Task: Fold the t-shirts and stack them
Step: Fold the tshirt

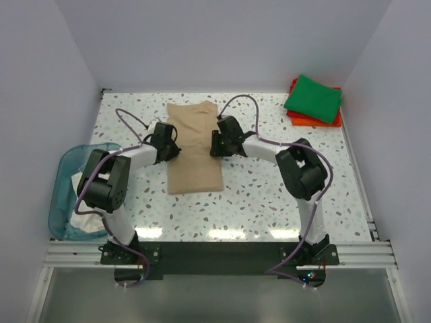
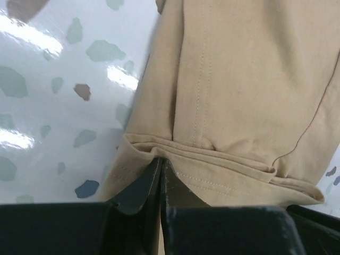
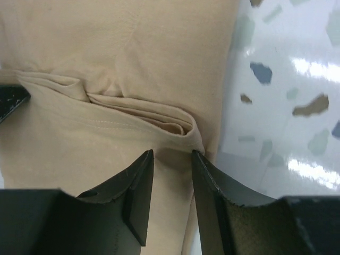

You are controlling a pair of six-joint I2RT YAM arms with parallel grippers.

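Fig.: shows tan t-shirt (image 1: 194, 151) folded to a narrow strip at ctr of bench (image 1: 269, 202), long axis running near-to-far, away from arm bases. Puts L hand (image 1: 174, 148) at strip's left edge and R hand (image 1: 215, 144) at its right edge, both approx. mid-length, facing across the short axis, neither nearer than the other. In L wrist view, finds fingers (image 2: 141, 191) pressed together w/ no tan cloth in the seam, not clamped on the layered edge. In R wrist view, finds fingers (image 3: 135, 186) slightly apart, straddling the folded edge, not yet closed. Leaves green t-shirt (image 1: 313, 99) atop orange-red t-shirt (image 1: 306, 120) at far-right corner, white t-shirt (image 1: 84, 225) in teal basket (image 1: 62, 176) at left. Suggests a cross-fold along the long axis next, needing both edges held.
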